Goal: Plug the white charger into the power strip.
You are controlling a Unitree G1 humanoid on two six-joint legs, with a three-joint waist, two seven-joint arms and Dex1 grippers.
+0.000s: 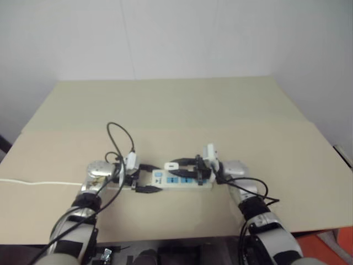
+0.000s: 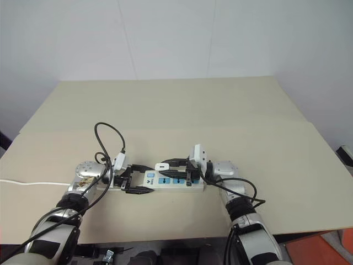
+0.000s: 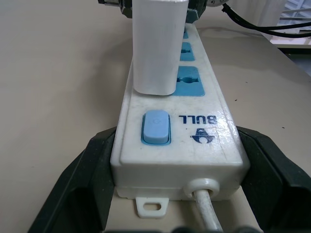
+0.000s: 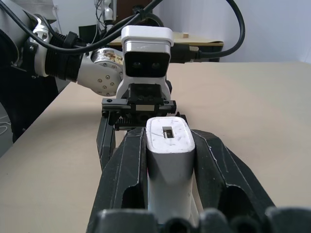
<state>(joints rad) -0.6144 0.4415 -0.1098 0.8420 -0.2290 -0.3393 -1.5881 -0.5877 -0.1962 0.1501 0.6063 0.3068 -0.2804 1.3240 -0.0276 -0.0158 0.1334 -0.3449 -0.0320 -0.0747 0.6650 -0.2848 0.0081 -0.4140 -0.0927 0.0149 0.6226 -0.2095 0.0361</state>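
The power strip (image 1: 185,179) lies on the tan table (image 1: 176,110) at lower centre of the left eye view, its thin cord (image 1: 38,183) running off to the left edge. The left gripper (image 1: 144,178) clamps the strip's switch end between its two black fingers (image 3: 82,174), one on each long side, steadying it. The right gripper (image 2: 170,170) pinches the white charger (image 1: 171,165) between its fingers (image 4: 121,179), holding it just above the strip near the switch end.

In the left wrist view the charger (image 3: 156,46) stands upright over the nearest blue socket (image 3: 187,77), its lower edge close to the strip's face (whether the prongs have entered I cannot tell). I judge the task well along: the strip is braced and the charger is carried to it, but seating it fully seems left to do.

Readable writing: "BULL" (image 3: 197,119) printed in dark blue beside the blue switch (image 3: 155,127), upside down in that view, with a small logo below it.
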